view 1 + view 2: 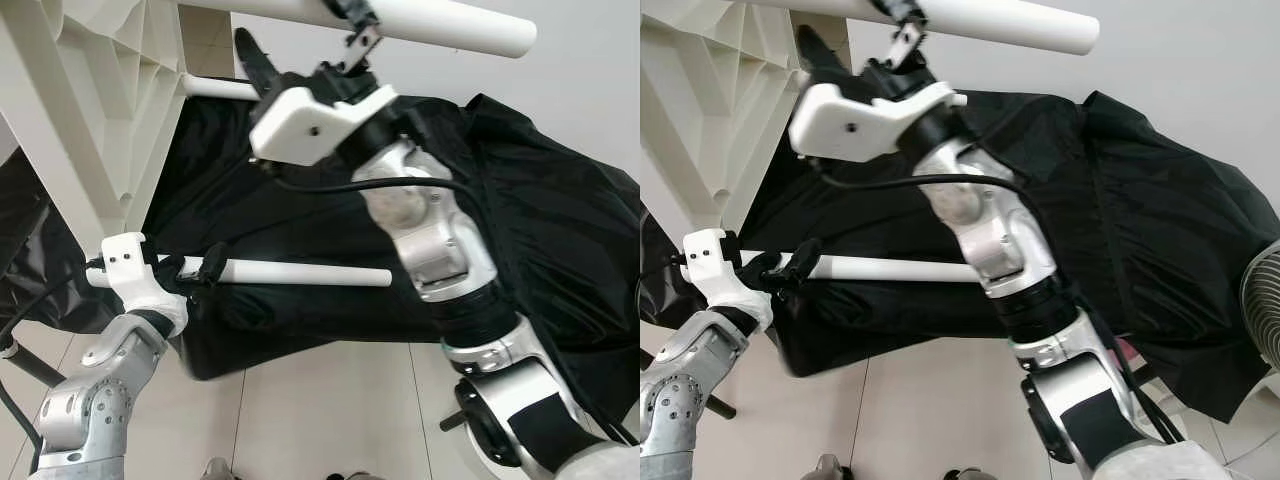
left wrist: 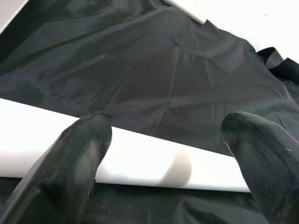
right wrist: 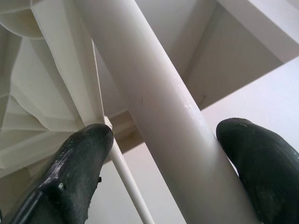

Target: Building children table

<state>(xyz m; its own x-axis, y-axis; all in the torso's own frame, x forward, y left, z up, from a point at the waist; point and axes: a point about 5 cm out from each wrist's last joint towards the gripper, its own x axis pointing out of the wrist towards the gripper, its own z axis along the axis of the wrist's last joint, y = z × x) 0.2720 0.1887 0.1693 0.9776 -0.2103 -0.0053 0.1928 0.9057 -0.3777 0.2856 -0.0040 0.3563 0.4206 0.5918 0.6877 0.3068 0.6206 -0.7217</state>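
Landmark: I place everything against the ribbed white plastic tabletop (image 1: 90,110), tipped on edge with its underside facing me.
Left gripper: my left gripper (image 1: 200,268) sits just below the tabletop's lower corner, fingers closed narrow around the near end of a loose smooth white cylindrical table leg (image 1: 300,272); one black fingertip (image 2: 77,154) presses on the tube.
Loose leg axis: I see it lying level, long axis running sideways, free end pointing away from the tabletop toward my right arm, over the crumpled black fabric sheet (image 1: 540,230).
Right gripper: my right gripper (image 1: 358,25) is raised level with the tabletop's upper part, its fingers straddling a thicker white tube leg (image 1: 440,25) that is close to the right pad only.
Upper leg axis: it reaches out from the tabletop's underside, near level with a slight downward slope, free rounded end pointing away from the tabletop to my right.
Far leg: beyond it, another thin white tube (image 1: 215,87) juts from the tabletop's underside.
Progress: I judge the build part done. At least two legs look seated, though I cannot see their sockets. The leg in my left gripper is yet to be fitted, and the table then needs turning upright.
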